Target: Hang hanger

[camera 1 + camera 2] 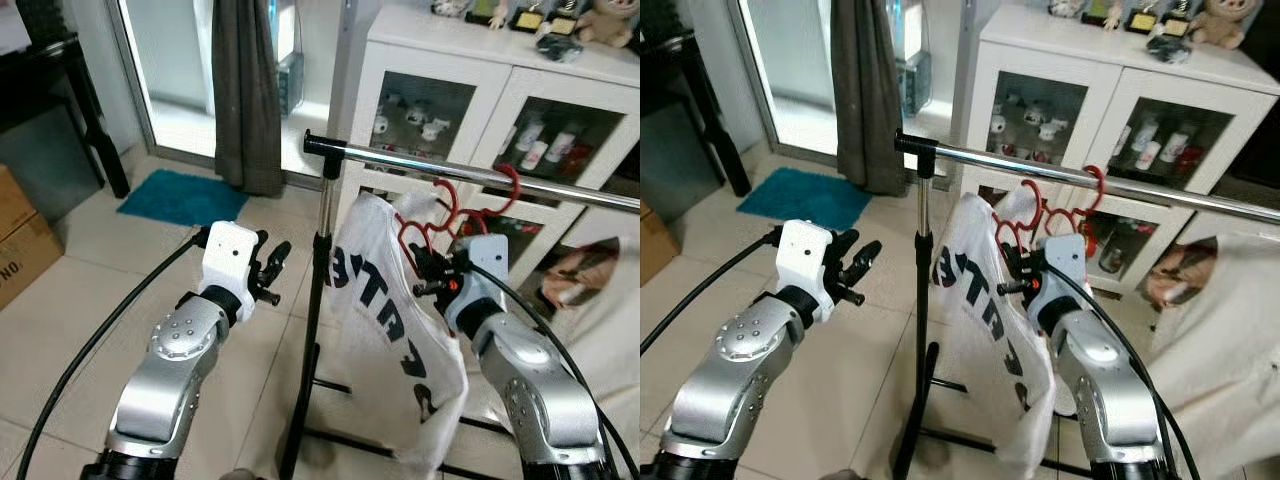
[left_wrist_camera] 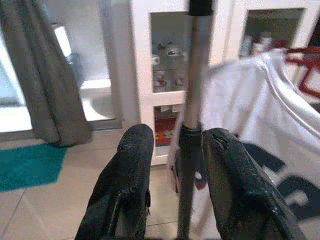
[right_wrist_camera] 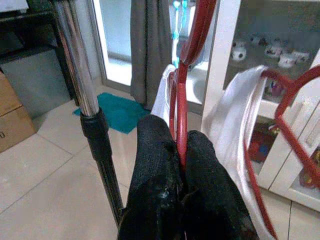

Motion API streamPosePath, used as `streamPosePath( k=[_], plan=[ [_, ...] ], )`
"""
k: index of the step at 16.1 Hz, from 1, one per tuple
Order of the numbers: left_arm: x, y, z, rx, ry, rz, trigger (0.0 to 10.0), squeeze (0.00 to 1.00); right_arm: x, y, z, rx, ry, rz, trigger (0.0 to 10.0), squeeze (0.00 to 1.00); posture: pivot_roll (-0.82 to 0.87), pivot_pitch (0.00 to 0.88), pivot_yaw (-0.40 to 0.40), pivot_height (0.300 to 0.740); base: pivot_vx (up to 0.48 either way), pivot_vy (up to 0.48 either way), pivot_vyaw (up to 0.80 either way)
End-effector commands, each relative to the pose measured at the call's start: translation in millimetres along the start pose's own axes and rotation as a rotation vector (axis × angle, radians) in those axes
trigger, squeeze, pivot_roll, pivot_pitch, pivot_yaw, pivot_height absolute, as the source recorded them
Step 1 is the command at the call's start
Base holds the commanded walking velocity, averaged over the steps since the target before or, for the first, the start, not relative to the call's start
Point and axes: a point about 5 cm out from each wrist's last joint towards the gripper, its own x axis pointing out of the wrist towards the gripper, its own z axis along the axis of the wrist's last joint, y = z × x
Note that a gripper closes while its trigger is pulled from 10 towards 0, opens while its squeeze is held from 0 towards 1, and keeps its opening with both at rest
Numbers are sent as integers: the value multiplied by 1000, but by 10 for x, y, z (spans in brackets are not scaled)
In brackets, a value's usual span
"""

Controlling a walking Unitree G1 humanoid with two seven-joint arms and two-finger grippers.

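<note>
Two red hangers [image 1: 480, 205], one shirt [image 1: 390, 330]

A chrome clothes rail [image 1: 470, 175] on a black upright post [image 1: 312, 330] carries the things. Near its black-capped end, one red hanger hooks over the bar, and a white T-shirt with dark lettering [image 1: 385, 330] hangs from another in the right gripper beside the post. The post's black base bars rest on the pale tiled floor [image 1: 120, 270], where a teal mat [image 1: 180, 197] lies by the glass door.
</note>
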Motion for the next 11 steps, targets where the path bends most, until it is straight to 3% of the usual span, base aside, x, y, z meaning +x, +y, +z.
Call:
streamPosePath(
  k=[1,3,5,11],
  plan=[
    [7,-79,20,23,-9,-51,10000,0,33,-18,122,-29,-56,0,10000,0,-46,0,-70,710,0,0,0],
    [-2,-133,23,37,-9,-113,10000,0,62,-10,173,-33,-77,2,10000,0,-39,0,-69,710,0,0,0],
    [-49,-218,33,61,-15,-243,10000,0,117,9,252,-35,-97,9,10000,0,-39,0,-66,710,0,0,0],
    [-122,-320,86,85,-26,-409,10000,0,577,32,379,-39,6,-41,10000,0,-33,0,-55,710,0,0,0]
  ],
)
